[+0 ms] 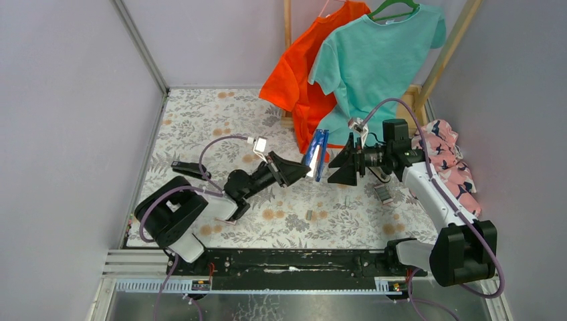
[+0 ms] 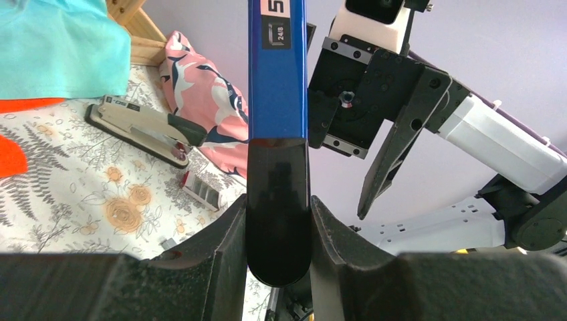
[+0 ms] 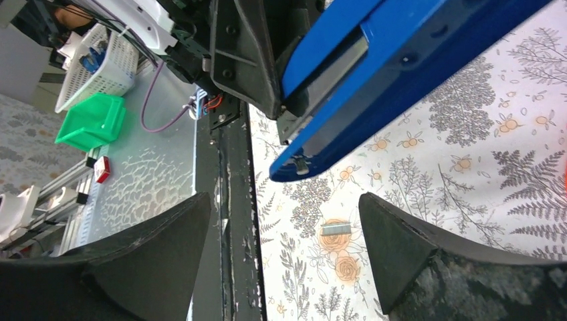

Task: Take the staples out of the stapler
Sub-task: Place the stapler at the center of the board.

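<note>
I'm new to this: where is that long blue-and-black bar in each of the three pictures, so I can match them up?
Top external: centre, the blue-and-black bar, held by the left gripper.
Left wrist: centre, rising from between the fingers to the top edge.
Right wrist: upper right, slanting across the picture.
Shared landmark: the floral tablecloth, seen in all three.

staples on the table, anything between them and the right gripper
Nothing visible: the staples show unobstructed in front of the open right gripper; the blue bar the left gripper holds clears that line.
</note>
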You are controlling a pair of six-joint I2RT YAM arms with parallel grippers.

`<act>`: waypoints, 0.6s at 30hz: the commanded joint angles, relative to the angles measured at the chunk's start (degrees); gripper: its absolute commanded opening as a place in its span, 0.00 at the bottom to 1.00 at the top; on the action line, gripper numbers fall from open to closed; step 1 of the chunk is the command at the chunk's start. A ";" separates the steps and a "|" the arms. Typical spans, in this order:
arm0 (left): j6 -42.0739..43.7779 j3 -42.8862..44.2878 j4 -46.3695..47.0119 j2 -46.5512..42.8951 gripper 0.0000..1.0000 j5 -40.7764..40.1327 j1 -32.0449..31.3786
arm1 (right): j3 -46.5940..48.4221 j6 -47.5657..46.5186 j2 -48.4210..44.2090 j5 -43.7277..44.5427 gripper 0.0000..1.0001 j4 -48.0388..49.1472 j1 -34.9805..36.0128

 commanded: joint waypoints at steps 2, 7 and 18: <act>3.44 -2.04 -0.59 -5.58 0.00 -2.96 0.38 | 3.83 -8.75 -2.24 1.94 0.90 -8.02 -1.56; 6.59 -3.61 -6.51 -10.26 0.00 -3.44 0.90 | 4.44 -10.78 -3.18 3.52 0.90 -10.10 -2.59; 10.12 -6.59 -20.83 -19.36 0.00 -4.18 6.53 | 4.83 -11.79 -4.28 4.82 0.90 -11.22 -3.91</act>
